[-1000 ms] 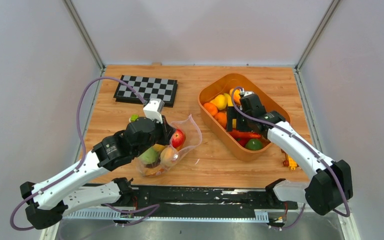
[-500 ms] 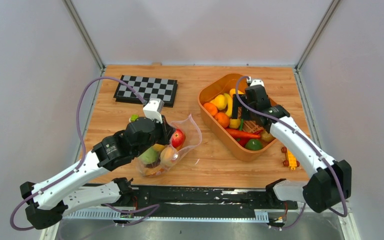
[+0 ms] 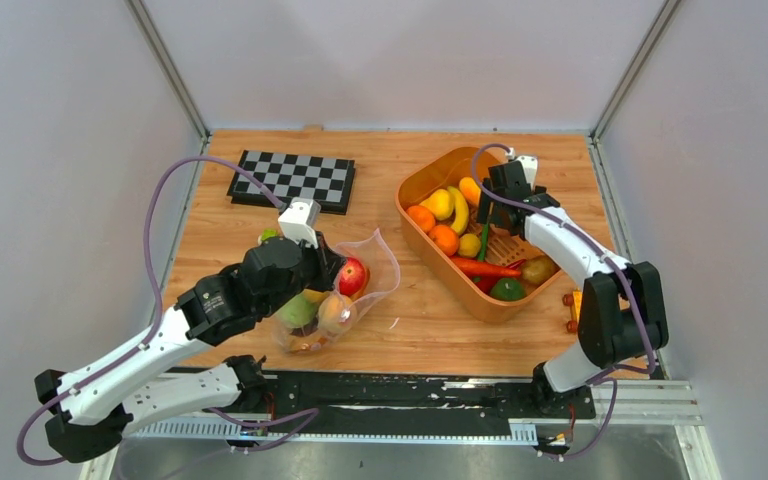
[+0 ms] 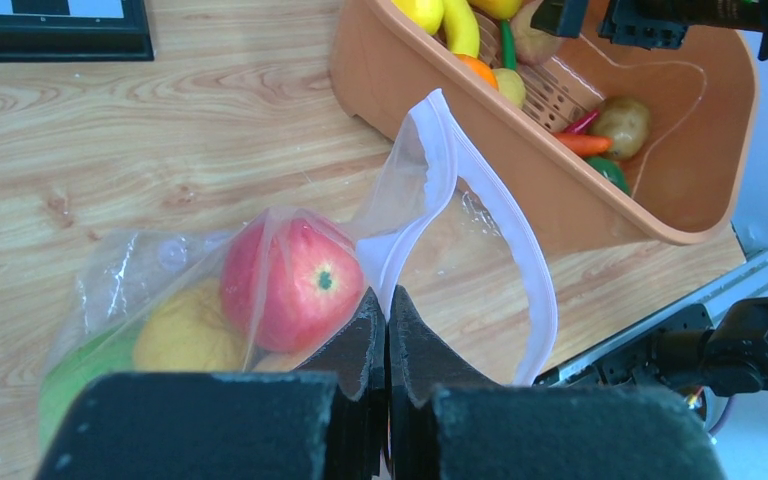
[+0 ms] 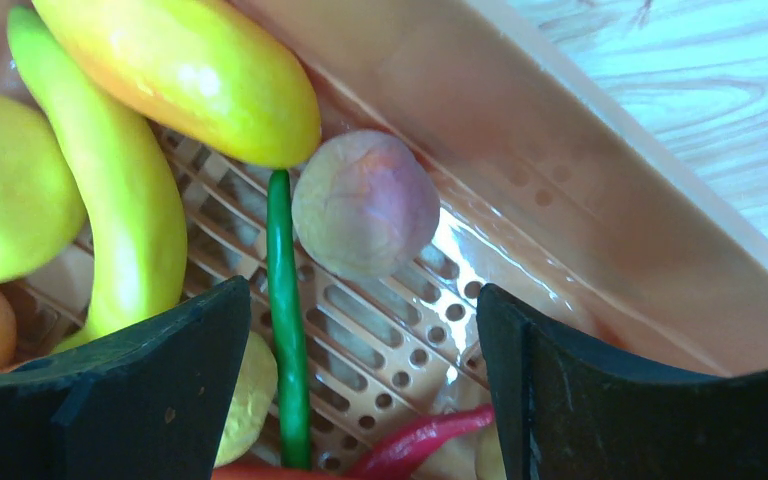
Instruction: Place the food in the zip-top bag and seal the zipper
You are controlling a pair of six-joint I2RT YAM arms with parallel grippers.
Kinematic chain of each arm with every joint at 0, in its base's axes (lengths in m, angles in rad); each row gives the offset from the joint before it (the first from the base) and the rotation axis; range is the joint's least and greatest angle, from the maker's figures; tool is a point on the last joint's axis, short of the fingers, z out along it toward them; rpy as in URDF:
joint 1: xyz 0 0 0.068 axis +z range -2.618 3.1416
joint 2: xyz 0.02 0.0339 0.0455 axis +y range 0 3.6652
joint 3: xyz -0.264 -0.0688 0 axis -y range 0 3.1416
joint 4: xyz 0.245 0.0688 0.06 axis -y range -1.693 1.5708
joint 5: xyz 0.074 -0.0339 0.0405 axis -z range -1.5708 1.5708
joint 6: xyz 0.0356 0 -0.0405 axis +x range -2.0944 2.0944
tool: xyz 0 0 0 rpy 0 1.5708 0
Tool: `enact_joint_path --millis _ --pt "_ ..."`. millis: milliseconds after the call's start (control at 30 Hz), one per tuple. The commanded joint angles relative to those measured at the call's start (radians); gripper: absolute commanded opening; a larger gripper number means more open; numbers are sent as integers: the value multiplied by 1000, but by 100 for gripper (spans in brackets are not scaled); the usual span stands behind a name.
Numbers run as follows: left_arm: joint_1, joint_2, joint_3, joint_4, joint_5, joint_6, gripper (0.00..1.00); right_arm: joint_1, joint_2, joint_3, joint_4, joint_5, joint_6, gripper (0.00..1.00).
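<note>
The left fingers [image 4: 372, 345] were pinched shut on the clear film of the zip-top bag [image 4: 400, 200] just under its mouth, close to the near edge of the worktop [image 3: 420, 330], left of centre. The bag hung from those fingers with a red apple [image 4: 285, 280], a yellow fruit [image 4: 185, 335] and something green [image 4: 70, 375] already inside. Its mouth gaped toward the right, and the zipper [image 4: 505, 230] curled in an open loop, not pressed together.

Farther back, on the right half of the worktop, the orange tub [image 4: 370, 70] held the rest of the food. The right fingers [image 3: 492, 200] hung inside its far end, spread wide with nothing between them. They were above the slotted floor, near a pale round piece [image 5: 365, 205], a thin green stalk [image 5: 282, 300] and a yellow banana [image 5: 125, 230].

The step in hand looked like fetching another piece for the bag. To do it well, the right fingers would likely need to centre over one piece only. The pale round one sat against the tub wall, so one finger would have to slip between it and the wall, and the stalk beside it could get caught in the grip. A glossy rounded toy would probably squirt out of an off-centre squeeze. The left fingers' hold would serve best lifted enough that the mouth gapes for the drop.
</note>
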Motion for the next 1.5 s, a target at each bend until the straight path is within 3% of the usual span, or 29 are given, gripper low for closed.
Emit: enact_joint_path --millis 0,367,633,733,767,867,1033,1267,1467 --pt "5 -5 19 36 -21 -9 1 -2 16 -15 164 65 61 85" --pt "5 -7 17 34 -19 -9 1 -6 102 -72 185 186 220 80" --pt "5 -12 9 35 -17 -16 1 -17 124 -112 265 154 191 69" --pt "5 -13 8 34 -14 -20 1 -22 113 -131 306 128 170 71" --pt "5 -14 7 33 -13 -21 1 -22 105 -141 325 114 159 68" --pt "5 -13 6 35 -14 -22 1 -24 71 -161 359 82 133 47" --pt "5 -13 8 33 -13 -23 1 -25 -28 -176 335 44 95 32" --pt "5 -5 21 27 -12 -16 1 -24 -269 -191 245 -129 73 34" --pt "5 24 30 41 10 -11 1 -10 -426 -207 241 -599 162 35"
